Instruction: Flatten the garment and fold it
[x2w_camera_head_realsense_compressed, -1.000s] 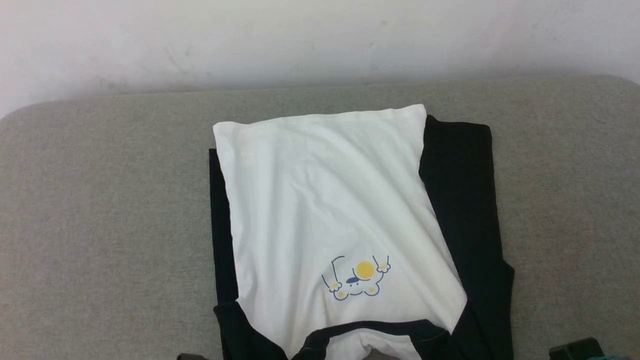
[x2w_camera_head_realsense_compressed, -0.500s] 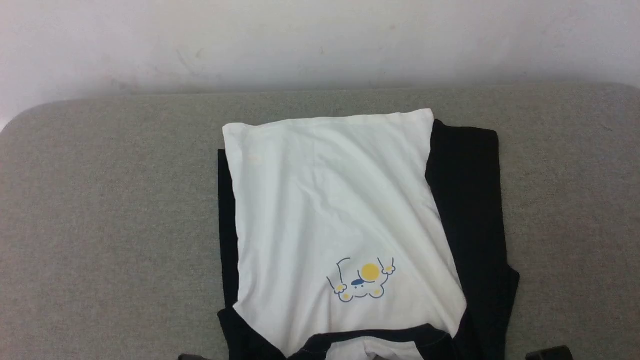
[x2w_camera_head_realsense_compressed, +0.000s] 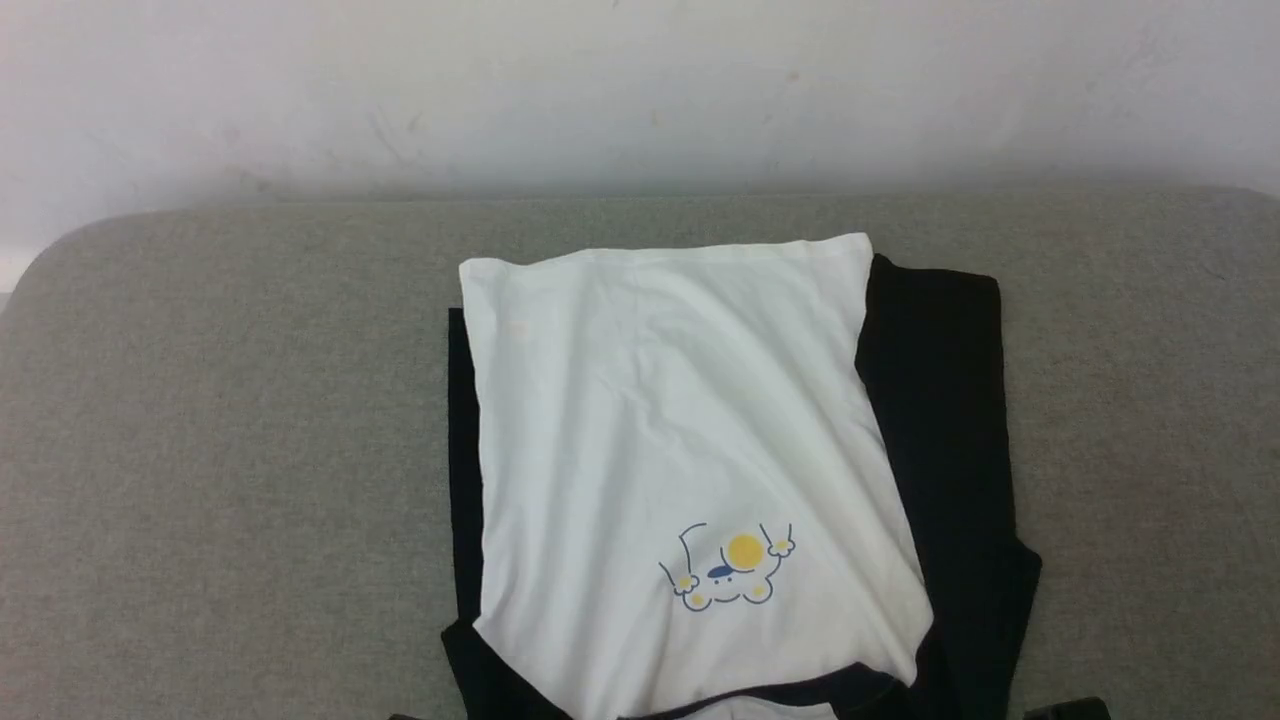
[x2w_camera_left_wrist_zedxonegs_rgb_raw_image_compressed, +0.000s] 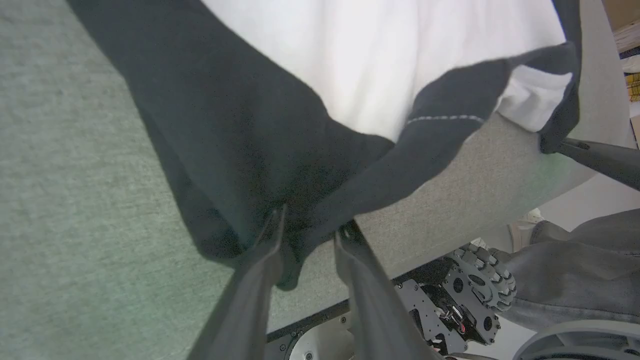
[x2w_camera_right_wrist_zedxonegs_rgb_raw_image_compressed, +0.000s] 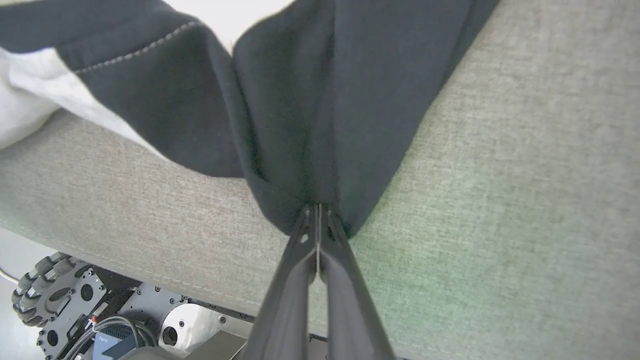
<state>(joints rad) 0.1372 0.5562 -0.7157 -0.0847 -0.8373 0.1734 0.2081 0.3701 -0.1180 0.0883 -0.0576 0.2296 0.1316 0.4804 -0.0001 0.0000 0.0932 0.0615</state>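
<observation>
The garment (x2w_camera_head_realsense_compressed: 680, 420) lies on a grey padded surface (x2w_camera_head_realsense_compressed: 220, 450), white body up, black sleeves folded along both sides, neckband at the near edge and a small yellow-and-blue print (x2w_camera_head_realsense_compressed: 728, 568) near it. In the left wrist view my left gripper (x2w_camera_left_wrist_zedxonegs_rgb_raw_image_compressed: 311, 222) stands at the near black shoulder corner (x2w_camera_left_wrist_zedxonegs_rgb_raw_image_compressed: 280, 190); its fingers are parted, with the cloth loose between them. My right gripper (x2w_camera_right_wrist_zedxonegs_rgb_raw_image_compressed: 318, 207) is shut on the other black shoulder corner (x2w_camera_right_wrist_zedxonegs_rgb_raw_image_compressed: 320, 150) at the pad's near edge.
A white wall (x2w_camera_head_realsense_compressed: 640, 90) rises behind the pad. The near edge of the pad (x2w_camera_left_wrist_zedxonegs_rgb_raw_image_compressed: 450, 200) drops off to my wheeled base (x2w_camera_left_wrist_zedxonegs_rgb_raw_image_compressed: 475, 280). Bare grey fabric spreads to both sides of the garment.
The whole head picture has slid down and a little right, so the camera has moved. The garment's near end has been lowered toward the pad; the rest lies as before. The dark gripper tip at the lower right has sunk to the bottom edge.
</observation>
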